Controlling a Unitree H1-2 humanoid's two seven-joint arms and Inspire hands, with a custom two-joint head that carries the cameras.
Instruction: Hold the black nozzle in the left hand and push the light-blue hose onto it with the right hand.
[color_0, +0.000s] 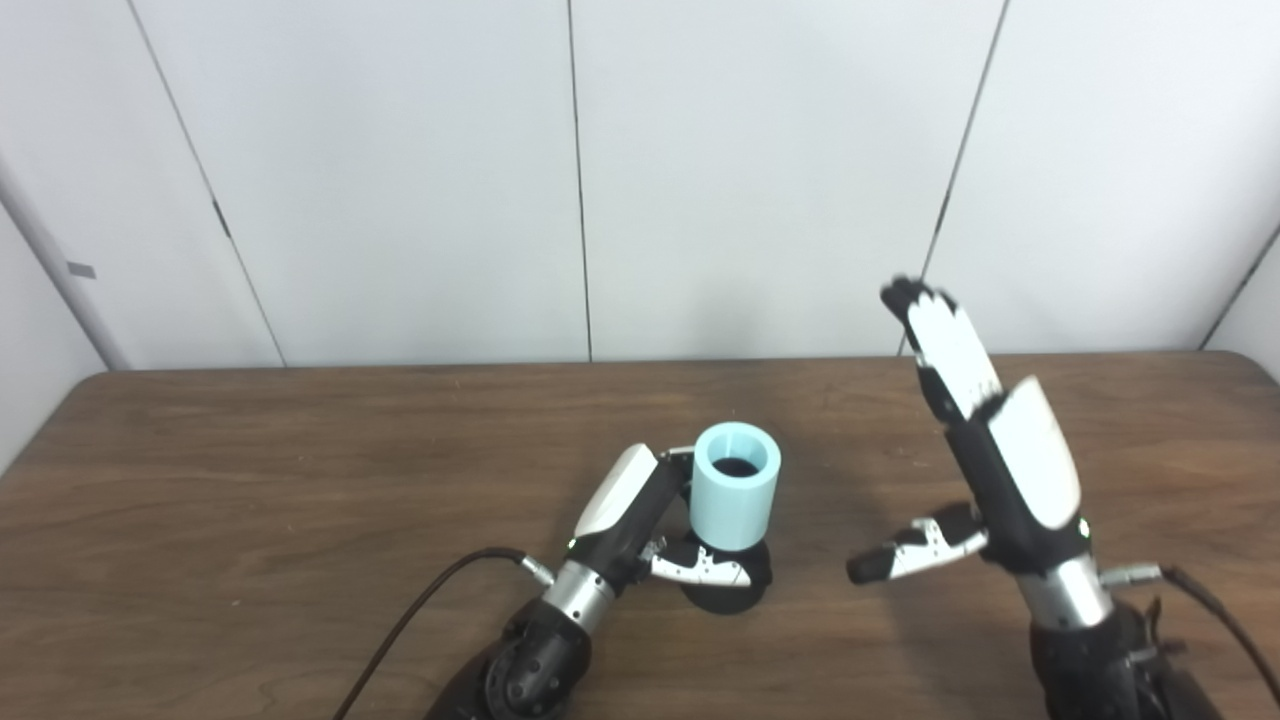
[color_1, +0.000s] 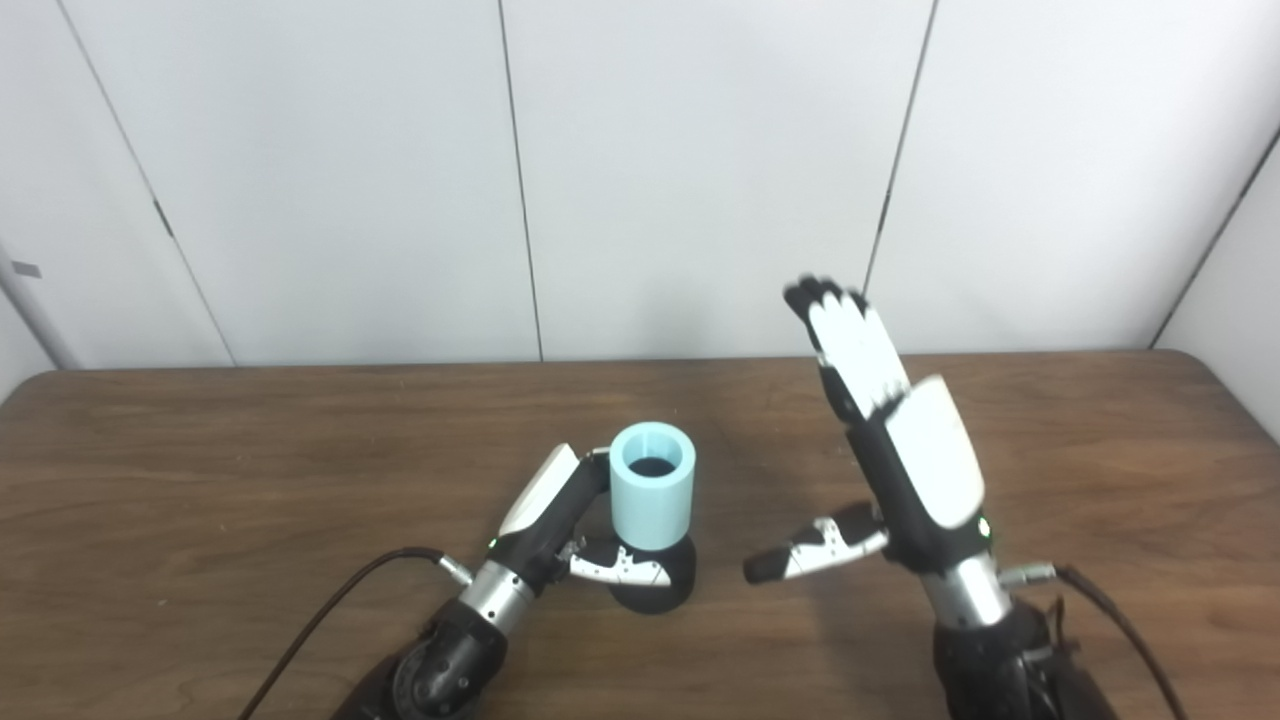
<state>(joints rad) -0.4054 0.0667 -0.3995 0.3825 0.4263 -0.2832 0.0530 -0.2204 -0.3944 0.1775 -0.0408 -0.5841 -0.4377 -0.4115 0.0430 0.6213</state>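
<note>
Left eye view: the light-blue hose (color_0: 736, 484) sits upright on the black nozzle (color_0: 726, 592), which stands on the bench (color_0: 250, 480) gripped by the left robot hand (color_0: 640, 520). Joining looks done.

Right eye view: the right robot hand (color_1: 890, 450) is raised, fingers spread wide, holding nothing, well apart from the hose.

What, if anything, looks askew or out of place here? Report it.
Nothing stands out. The light-blue hose stands upright on the black nozzle, held by the left hand; the right hand is open, apart.
</note>
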